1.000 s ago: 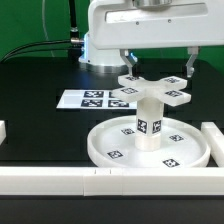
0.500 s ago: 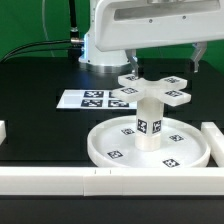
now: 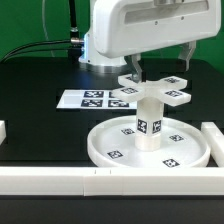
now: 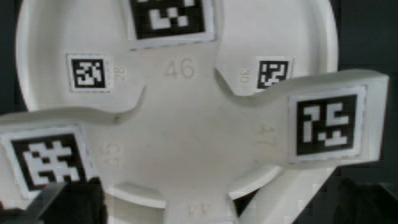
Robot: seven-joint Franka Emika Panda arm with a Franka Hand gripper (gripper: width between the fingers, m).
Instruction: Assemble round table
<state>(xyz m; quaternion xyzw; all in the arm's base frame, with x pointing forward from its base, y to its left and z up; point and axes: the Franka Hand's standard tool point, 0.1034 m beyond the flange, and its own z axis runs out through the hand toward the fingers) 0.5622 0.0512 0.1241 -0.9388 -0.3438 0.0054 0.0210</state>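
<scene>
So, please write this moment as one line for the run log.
gripper: open, above foot | foot: on leg | leg: upright in disc

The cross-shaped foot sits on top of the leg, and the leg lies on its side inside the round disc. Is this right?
Not quite. The exterior view shows the leg standing upright in the round disc, not lying on its side. The cross-shaped foot does sit on top of the leg.

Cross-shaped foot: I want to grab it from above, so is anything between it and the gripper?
Nothing visible does. The gripper hangs open directly above the cross-shaped foot, which sits on the leg.
</scene>
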